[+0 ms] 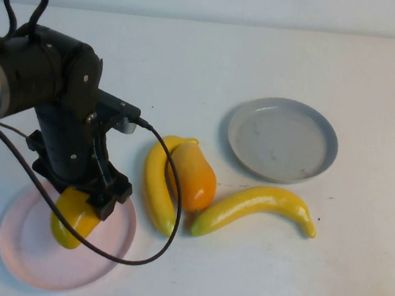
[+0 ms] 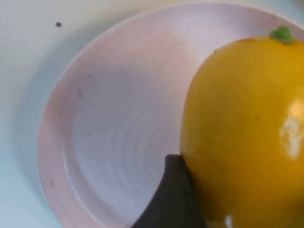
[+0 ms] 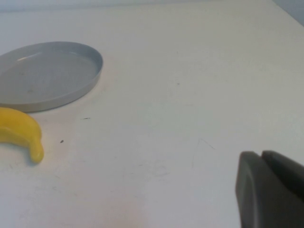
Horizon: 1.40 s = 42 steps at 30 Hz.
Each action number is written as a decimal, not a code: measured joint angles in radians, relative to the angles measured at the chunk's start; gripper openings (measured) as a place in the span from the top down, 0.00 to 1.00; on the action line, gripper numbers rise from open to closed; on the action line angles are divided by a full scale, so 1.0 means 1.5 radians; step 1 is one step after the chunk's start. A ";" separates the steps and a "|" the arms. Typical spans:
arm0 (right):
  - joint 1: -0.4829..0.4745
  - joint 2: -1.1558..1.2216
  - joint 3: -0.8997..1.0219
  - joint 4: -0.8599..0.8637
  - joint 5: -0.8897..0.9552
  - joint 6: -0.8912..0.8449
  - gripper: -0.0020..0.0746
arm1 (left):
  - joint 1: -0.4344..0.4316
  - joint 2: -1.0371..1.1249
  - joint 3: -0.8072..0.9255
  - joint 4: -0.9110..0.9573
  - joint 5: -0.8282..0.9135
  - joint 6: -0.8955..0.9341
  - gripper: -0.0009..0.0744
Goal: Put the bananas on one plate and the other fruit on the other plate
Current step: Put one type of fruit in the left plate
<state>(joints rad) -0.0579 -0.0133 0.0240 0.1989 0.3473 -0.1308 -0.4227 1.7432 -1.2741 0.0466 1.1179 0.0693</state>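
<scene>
Left gripper (image 1: 80, 206) sits over the pink plate (image 1: 24, 260) at the near left of the table, clamped on the yellow mango (image 1: 71, 225). In the left wrist view a dark fingertip (image 2: 173, 199) presses against the mango's (image 2: 247, 137) side, green stem nub up, with the pink plate's (image 2: 61, 118) bare floor behind it. Whether the fruit touches the plate cannot be told.

Orange mango (image 1: 194, 176) lies at table centre, touching the inner curve of the left banana (image 1: 156, 186). Right banana (image 1: 258, 208) lies just right of them, its near-left tip close to the orange mango.

Grey plate (image 1: 253, 129) sits behind the fruit cluster, apart from the right banana, nothing on it.

Right gripper (image 3: 270, 190) is out of the high view. Its wrist view shows only a dark finger edge hanging over bare table (image 3: 190, 95), with the grey plate (image 3: 85, 78) and one banana end (image 3: 21, 135) in view; the gripper is closed, holding nothing.
</scene>
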 joint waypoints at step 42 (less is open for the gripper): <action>0.000 0.000 0.000 0.000 0.000 0.000 1.00 | -0.135 0.143 -0.261 -0.069 -0.080 -0.232 0.19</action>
<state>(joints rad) -0.0579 -0.0133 0.0240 0.1989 0.3473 -0.1308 -0.6246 1.9579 -1.6657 -0.0576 0.9979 -0.2786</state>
